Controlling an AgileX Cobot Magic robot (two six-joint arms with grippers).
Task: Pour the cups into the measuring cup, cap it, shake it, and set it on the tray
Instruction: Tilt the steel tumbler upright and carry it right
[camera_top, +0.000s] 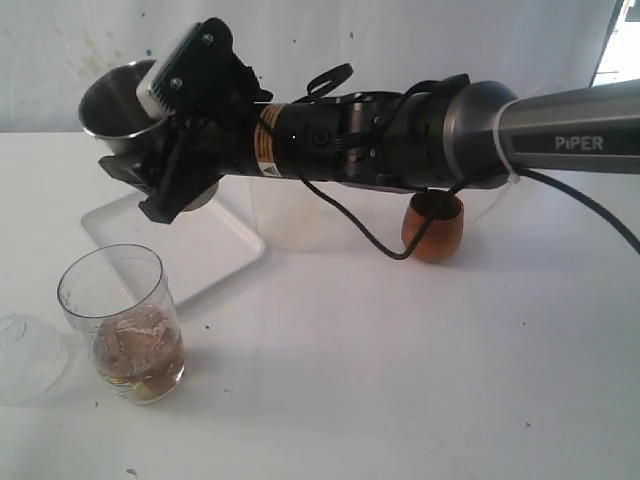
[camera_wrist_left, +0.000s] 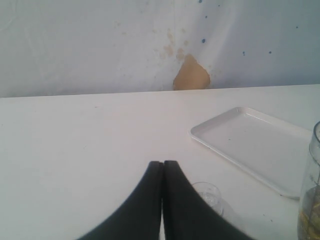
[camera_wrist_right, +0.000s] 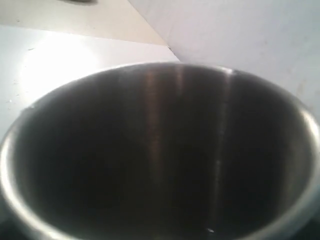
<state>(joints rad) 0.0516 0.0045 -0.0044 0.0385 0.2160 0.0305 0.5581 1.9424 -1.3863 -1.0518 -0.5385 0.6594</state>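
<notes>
My right gripper (camera_top: 160, 165) reaches across to the far left and is shut on the steel tumbler (camera_top: 112, 103), held up above the white tray (camera_top: 205, 250) and tilted. The tumbler's dark inside (camera_wrist_right: 160, 160) fills the right wrist view, with no contents showing. The clear measuring cup (camera_top: 122, 322) stands near the front left with brownish contents in its bottom; its edge (camera_wrist_left: 312, 195) shows in the left wrist view. The brown wooden cup (camera_top: 433, 228) stands upright behind the right arm. My left gripper (camera_wrist_left: 163, 166) is shut on nothing, well above the table, beside the tray (camera_wrist_left: 255, 145).
A clear dome lid (camera_top: 25, 355) lies at the left edge next to the measuring cup, and a small clear lid (camera_wrist_left: 207, 195) shows beside the left fingers. A frosted whitish cylinder (camera_top: 290, 215) stands behind the right arm. A white wall backs the table.
</notes>
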